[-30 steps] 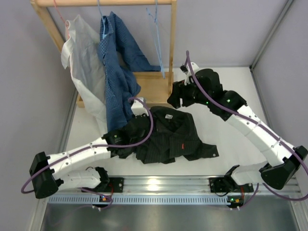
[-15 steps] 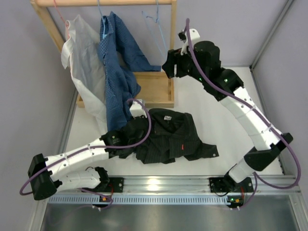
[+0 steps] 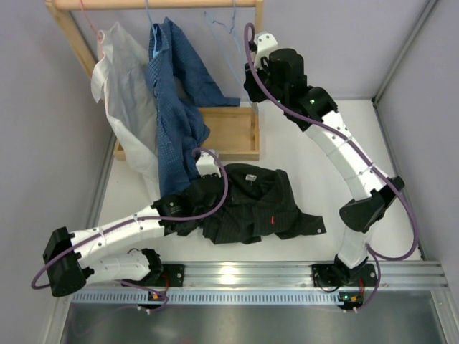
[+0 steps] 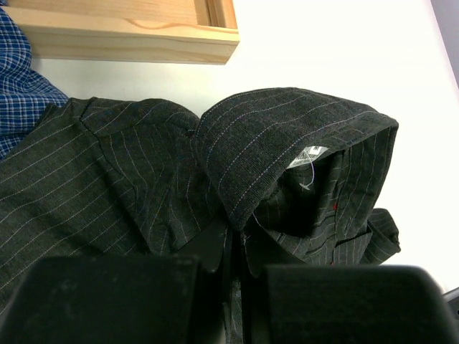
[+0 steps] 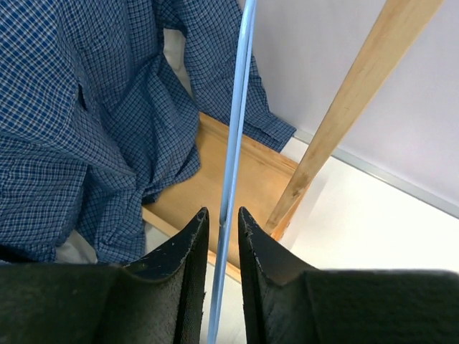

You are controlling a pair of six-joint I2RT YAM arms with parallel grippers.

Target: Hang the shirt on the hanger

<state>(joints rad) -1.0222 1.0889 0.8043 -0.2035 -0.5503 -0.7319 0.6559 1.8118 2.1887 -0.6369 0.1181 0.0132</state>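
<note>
The black pinstriped shirt [image 3: 251,201] lies crumpled on the white table in front of the rack. My left gripper [image 3: 213,174] is shut on its collar edge; in the left wrist view the fingers [image 4: 237,251] pinch the fabric below the folded collar [image 4: 287,136]. The light-blue wire hanger [image 3: 219,25] hangs tilted from the wooden rail. My right gripper [image 3: 251,75] is raised to the rack. In the right wrist view its jaws [image 5: 221,215] stand close on either side of one wire [image 5: 237,129] of the hanger, closing on it.
A wooden clothes rack has its top rail [image 3: 158,3], post [image 5: 351,107] and base [image 3: 229,132] behind the shirt. A blue checked shirt [image 3: 172,107] and a white sheer garment [image 3: 122,93] hang on it at the left. A pink hanger [image 3: 87,18] carries the white garment.
My right arm has risen from beside the rack base up and left to the rail, and the blue hanger has swung up and left with it. The left arm and the shirt have stayed put.
</note>
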